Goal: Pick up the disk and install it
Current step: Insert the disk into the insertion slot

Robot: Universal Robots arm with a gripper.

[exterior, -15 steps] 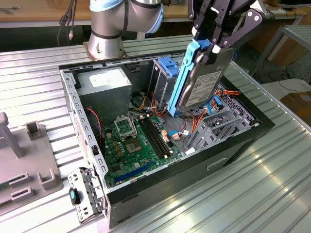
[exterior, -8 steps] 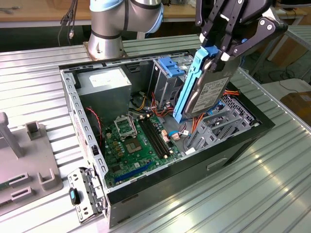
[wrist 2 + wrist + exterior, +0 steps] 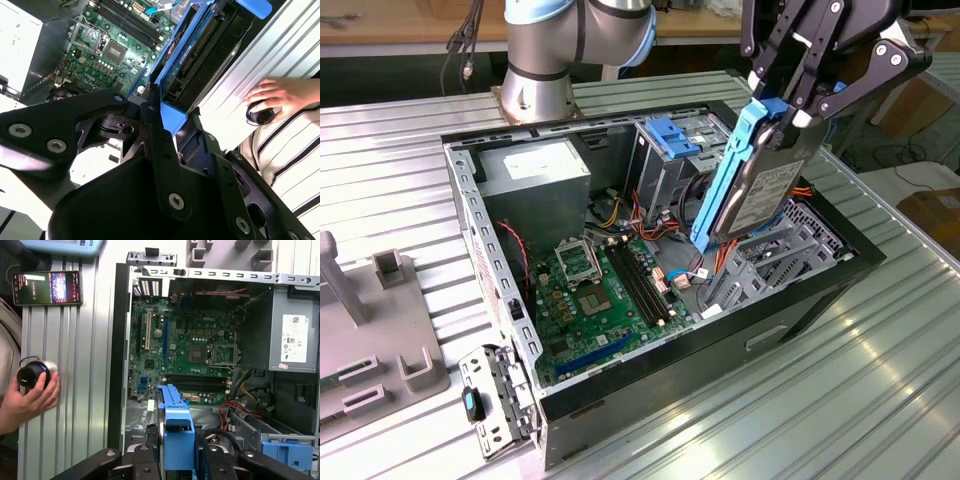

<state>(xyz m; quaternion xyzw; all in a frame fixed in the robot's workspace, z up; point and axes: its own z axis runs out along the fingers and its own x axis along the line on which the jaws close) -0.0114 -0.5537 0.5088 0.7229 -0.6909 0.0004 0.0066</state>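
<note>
The pincer (image 3: 798, 108) is clamped on the upper end of the disk (image 3: 760, 190), its black fingers (image 3: 778, 70) pressing the blue carrier frame from either side. The disk hangs on edge and tilted, its labelled grey face turned toward the exterior view's right, its lower end hanging above the open computer case (image 3: 502, 270) that lies on its side on the ribbed metal counter (image 3: 820, 410). It sits over the grey bay (image 3: 775, 265) at the case's end on the exterior view's right, just beside the metal drive cage with the blue plastic top (image 3: 670, 150); its lower edge does not touch the bay. Inside the case, the green motherboard (image 3: 590, 300) covers the floor, and the grey power supply with its white sticker (image 3: 535, 175) occupies the corner nearest the arm's base (image 3: 535, 85). A grey fixture block (image 3: 380, 340) rests on the counter at the exterior view's left, well apart from the case. In the first wrist view, a person's hand (image 3: 30, 397) holds a round black object (image 3: 32, 375) on the counter beside the case, and a phone (image 3: 47, 288) with a lit screen lies nearby.
</note>
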